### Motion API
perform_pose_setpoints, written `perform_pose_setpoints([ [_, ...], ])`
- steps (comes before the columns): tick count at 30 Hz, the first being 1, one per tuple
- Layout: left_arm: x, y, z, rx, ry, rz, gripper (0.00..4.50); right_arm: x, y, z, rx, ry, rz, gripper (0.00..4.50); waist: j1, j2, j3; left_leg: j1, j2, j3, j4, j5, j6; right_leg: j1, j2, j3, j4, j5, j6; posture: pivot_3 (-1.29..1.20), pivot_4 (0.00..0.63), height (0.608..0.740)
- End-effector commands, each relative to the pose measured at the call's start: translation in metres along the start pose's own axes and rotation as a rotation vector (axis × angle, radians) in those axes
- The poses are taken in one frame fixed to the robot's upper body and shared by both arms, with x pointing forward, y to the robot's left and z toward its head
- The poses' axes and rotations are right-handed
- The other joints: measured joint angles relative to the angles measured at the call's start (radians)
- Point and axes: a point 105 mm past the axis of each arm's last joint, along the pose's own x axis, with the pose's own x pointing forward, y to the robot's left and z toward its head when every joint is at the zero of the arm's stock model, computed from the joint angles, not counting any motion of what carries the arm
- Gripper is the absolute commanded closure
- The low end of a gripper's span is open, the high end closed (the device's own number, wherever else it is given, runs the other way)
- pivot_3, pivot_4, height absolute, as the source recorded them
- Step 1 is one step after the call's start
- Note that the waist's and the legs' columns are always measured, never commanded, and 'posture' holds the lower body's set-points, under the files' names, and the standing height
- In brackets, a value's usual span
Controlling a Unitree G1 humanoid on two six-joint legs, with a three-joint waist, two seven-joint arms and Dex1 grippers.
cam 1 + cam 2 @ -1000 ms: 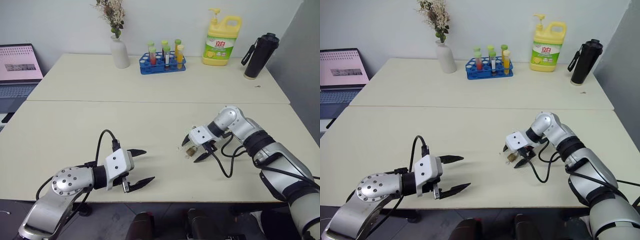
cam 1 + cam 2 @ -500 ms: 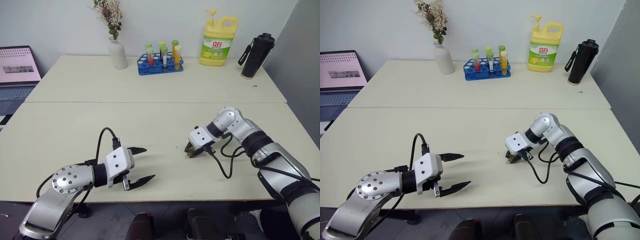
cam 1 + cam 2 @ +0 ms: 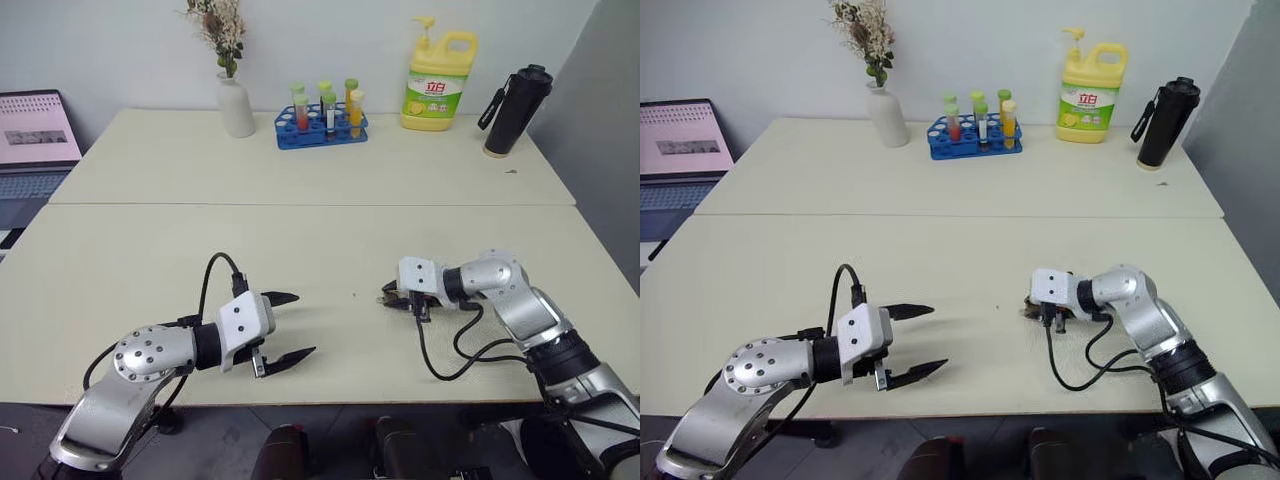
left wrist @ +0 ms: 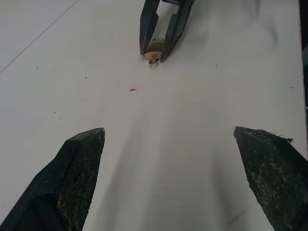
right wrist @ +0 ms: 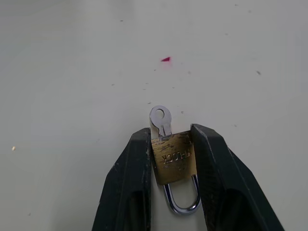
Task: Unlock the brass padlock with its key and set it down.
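Pale cream desk (image 3: 150, 250) stretches in front of you, two tops butted together, with the clutter well behind the brass padlock (image 5: 174, 163): a vase (image 3: 237, 105), a blue rack of tubes (image 3: 322, 125), a yellow detergent bottle (image 3: 438, 82) and a black flask (image 3: 510, 110) stand along the far side, and a laptop (image 3: 35, 140) sits off to the left; none of it crowds the work. Your right pincer (image 5: 171, 159) is pinching the brass padlock by its narrow edges, low over the desk and near the front; the silvery shackle (image 5: 183, 199) runs back between the fingers toward the wrist, and the key (image 5: 160, 119) sticks out of the body's far end, past the fingertips; so the lock's long axis lies along the pincer, with the key's ring head pointing toward your left arm. Your left pincer (image 4: 168, 178) is spread wide and holds nothing; from it, the padlock lies straight ahead, well apart, across bare desk with only a small red speck (image 4: 133, 89) between; this arm is the free one to reach the key head. Judging from this, the key is seated but the shackle is not yet sprung; whether it is latched you cannot tell. Open room lies on every side of the padlock; the front edge is the nearest limit.
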Motion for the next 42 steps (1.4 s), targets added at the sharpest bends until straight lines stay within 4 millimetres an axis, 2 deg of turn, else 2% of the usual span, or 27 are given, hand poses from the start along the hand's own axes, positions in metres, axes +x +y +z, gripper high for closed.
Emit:
perform_pose_setpoints([
  [1,0.001,0.000,0.006,0.027,-0.023,-0.016,0.00,-0.005,-0.008,0.007,0.020,-0.009,-0.077,2.69,0.001,0.000,0.000,0.000,0.000,0.000,0.000,0.000,0.000,0.000,0.000,0.000,0.000,0.000,0.000,0.00,0.150,0.740],
  [8,0.000,-0.002,0.010,-0.018,-0.061,-0.062,0.00,-0.017,-0.002,0.021,0.067,-0.044,-0.027,0.14,0.002,0.000,0.000,-0.001,0.000,0.000,0.000,0.000,0.000,0.000,0.000,0.000,-0.001,0.000,0.000,0.00,0.150,0.740],
  [9,0.000,-0.002,0.010,-0.018,-0.057,-0.060,0.00,-0.020,-0.003,0.025,0.084,-0.061,-0.029,0.03,0.002,0.000,0.000,-0.001,0.000,0.000,0.000,0.000,0.000,0.000,0.000,0.000,-0.001,0.000,0.000,0.00,0.150,0.740],
  [13,-0.001,-0.001,0.007,-0.019,-0.048,-0.058,0.00,-0.030,-0.002,0.029,0.185,-0.101,0.018,0.03,0.002,0.000,0.000,-0.001,0.000,-0.001,0.000,0.000,0.000,0.000,0.000,0.000,-0.001,0.000,0.000,0.00,0.150,0.740],
  [14,-0.001,-0.001,0.007,-0.020,-0.048,-0.057,0.00,-0.031,0.000,0.024,0.186,-0.089,0.034,0.03,0.002,0.000,0.000,-0.001,0.000,0.000,0.000,0.000,0.000,0.000,0.000,0.000,-0.001,0.000,0.000,0.00,0.150,0.740],
  [18,0.000,0.000,0.005,-0.019,-0.047,-0.060,0.00,-0.025,-0.001,0.013,0.208,-0.112,0.071,0.03,0.002,0.000,0.000,-0.001,0.000,0.000,0.000,0.000,0.000,0.000,0.000,0.000,-0.001,-0.001,0.001,0.00,0.150,0.740],
  [22,0.003,-0.002,0.002,-0.005,-0.043,-0.072,0.00,-0.013,-0.008,-0.004,0.170,-0.051,0.100,0.03,0.000,0.000,0.000,0.000,0.000,0.001,0.000,0.000,0.000,0.000,0.001,0.000,-0.001,0.000,0.001,0.00,0.150,0.740],
  [33,0.004,-0.002,0.002,-0.025,-0.054,-0.057,0.00,-0.005,-0.012,-0.010,0.189,-0.040,0.161,0.03,0.001,0.000,0.000,-0.001,0.000,0.000,0.000,0.000,0.000,0.000,0.000,0.000,-0.001,0.001,-0.001,0.00,0.150,0.740],
  [36,0.004,0.000,0.002,-0.015,-0.049,-0.050,0.00,-0.004,-0.010,-0.013,0.153,-0.021,0.153,0.61,0.001,0.000,0.000,0.000,0.000,0.000,0.000,0.000,0.000,0.000,0.000,0.000,-0.001,0.001,-0.001,0.00,0.150,0.740],
  [42,0.005,-0.001,0.002,-0.015,-0.048,-0.041,0.00,0.002,-0.004,-0.014,0.127,-0.010,0.122,2.77,0.001,0.000,0.000,0.000,0.000,0.000,0.000,0.000,0.000,0.000,0.000,0.000,-0.001,0.000,0.000,0.00,0.150,0.740],
])
